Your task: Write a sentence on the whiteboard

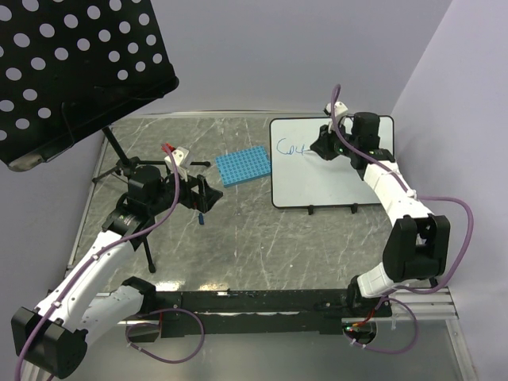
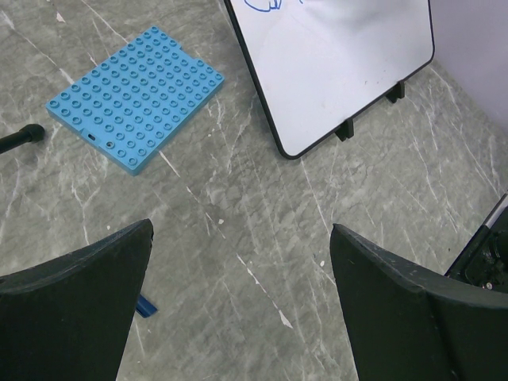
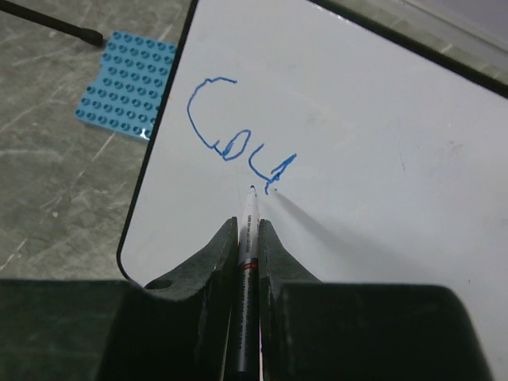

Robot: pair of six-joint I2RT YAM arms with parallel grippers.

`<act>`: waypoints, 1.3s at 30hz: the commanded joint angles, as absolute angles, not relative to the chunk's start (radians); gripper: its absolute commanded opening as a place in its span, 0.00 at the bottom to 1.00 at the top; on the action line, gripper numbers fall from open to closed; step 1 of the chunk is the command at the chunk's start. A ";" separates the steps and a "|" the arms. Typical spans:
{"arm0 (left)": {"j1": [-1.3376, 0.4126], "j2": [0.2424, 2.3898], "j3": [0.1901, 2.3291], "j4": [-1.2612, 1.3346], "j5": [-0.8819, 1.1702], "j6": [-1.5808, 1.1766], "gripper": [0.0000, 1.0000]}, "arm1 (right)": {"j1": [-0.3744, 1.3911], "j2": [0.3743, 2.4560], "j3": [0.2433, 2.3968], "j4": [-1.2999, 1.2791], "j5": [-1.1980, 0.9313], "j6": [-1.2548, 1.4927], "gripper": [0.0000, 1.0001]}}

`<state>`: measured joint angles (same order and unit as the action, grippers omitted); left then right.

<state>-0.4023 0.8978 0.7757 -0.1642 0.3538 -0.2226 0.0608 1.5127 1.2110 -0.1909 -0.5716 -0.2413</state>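
The whiteboard [image 1: 333,178] stands on the desk [image 1: 278,246]. Just left of the whiteboard lies the gridded rack [image 1: 243,167], and well beyond that, a music stand [image 1: 79,71]. The writing [image 1: 290,148] sits in the whiteboard's upper left corner, with the marker [image 3: 248,238] tip beside it.

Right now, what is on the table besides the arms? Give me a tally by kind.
Whiteboard: 1
Marker, held in the right gripper: 1
Blue studded plate: 1
Small blue piece lying near the left arm: 1
Black music stand: 1
Total: 5
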 commanded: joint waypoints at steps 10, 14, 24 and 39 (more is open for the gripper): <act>-0.399 0.864 0.778 -0.147 0.367 -0.219 0.97 | 0.041 1.420 1.177 -0.088 -0.617 -0.218 0.00; -0.399 0.867 0.779 -0.147 0.368 -0.219 0.96 | 0.035 1.416 1.170 -0.075 -0.623 -0.222 0.00; -0.399 0.865 0.779 -0.146 0.368 -0.218 0.97 | 0.034 1.414 1.155 -0.057 -0.627 -0.225 0.00; -0.399 0.865 0.778 -0.147 0.367 -0.221 0.97 | 0.032 1.414 1.150 -0.052 -0.629 -0.229 0.00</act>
